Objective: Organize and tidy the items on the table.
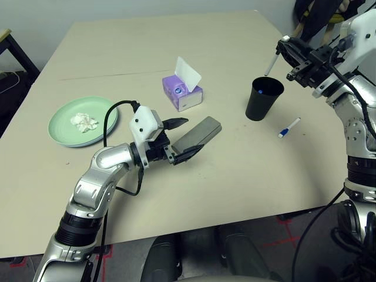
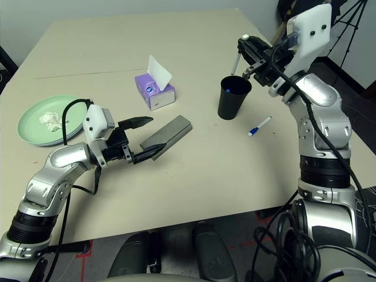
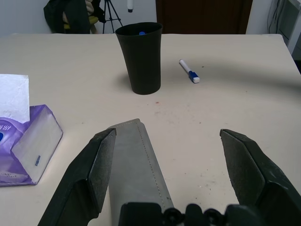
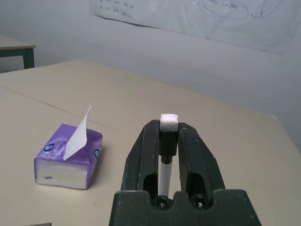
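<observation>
A grey glasses case lies on the beige table, its near end between the wide-open fingers of my left gripper, close against one finger. My right gripper hovers above and just behind the black cup, shut on a white pen that hangs downward. A blue pen tip shows inside the cup. Another blue-tipped pen lies to the right of the cup. The purple tissue box stands mid-table. A white tissue wad rests in the mint green plate at the left.
The table's front edge runs just below my left forearm. A dark bag and tripod legs stand beyond the far right corner. A smaller desk's corner sits off the far left.
</observation>
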Controlling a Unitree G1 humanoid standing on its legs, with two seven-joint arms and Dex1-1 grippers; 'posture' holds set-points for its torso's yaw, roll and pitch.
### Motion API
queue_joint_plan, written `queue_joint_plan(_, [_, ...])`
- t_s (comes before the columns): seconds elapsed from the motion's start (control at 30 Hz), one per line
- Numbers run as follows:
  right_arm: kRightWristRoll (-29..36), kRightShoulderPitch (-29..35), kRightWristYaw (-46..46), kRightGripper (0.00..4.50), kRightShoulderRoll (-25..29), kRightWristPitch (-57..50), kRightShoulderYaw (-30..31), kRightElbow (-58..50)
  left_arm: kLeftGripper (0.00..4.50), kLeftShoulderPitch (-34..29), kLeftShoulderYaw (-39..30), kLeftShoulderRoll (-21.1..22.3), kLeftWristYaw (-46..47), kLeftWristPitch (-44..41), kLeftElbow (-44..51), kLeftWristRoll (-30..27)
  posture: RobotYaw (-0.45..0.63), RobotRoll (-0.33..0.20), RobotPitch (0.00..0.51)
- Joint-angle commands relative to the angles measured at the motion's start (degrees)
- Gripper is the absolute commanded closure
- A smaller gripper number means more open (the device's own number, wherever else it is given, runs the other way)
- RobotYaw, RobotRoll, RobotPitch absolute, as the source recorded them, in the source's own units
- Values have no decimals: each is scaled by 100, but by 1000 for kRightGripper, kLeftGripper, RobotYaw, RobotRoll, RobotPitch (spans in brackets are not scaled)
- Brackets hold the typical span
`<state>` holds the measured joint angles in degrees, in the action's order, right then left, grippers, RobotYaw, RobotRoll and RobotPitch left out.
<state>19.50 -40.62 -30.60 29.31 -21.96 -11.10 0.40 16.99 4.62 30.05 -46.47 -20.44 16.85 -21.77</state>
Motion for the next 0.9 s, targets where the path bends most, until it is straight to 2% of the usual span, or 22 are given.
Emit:
queue_joint_plan(0.03, [-55, -35, 73, 4068, -12, -99, 76, 135, 0, -85, 62, 23, -19, -2, 2, 61, -65, 0, 121])
queue_joint_plan(0.53, [-272, 43, 267, 4068, 70, -154, 145, 388, 0, -98, 51, 45, -44, 2, -1, 47, -70, 0, 128])
queue_joint_plan(0.57, [-295, 46, 288, 3328, 72, -150, 143, 405, 0, -99, 50, 45, -43, 0, 0, 47, -70, 0, 128])
queue_joint_plan(0.7, [-342, 96, 279, 1940, 76, -162, 160, 405, 0, -101, 47, 54, -46, -4, -1, 47, -69, 0, 128])
queue_joint_plan(0.83, [-365, 129, 264, 332, 71, -169, 170, 383, 0, -97, 52, 53, -52, 4, -14, 53, -69, 0, 129])
queue_joint_plan(0.87, [-365, 130, 264, 23, 71, -171, 170, 380, 0, -97, 54, 52, -52, 6, -16, 55, -69, 0, 129])
queue_joint_plan(0.9, [-368, 129, 264, 23, 73, -164, 171, 380, 0, -96, 63, 44, -49, 9, -18, 61, -69, 0, 129])
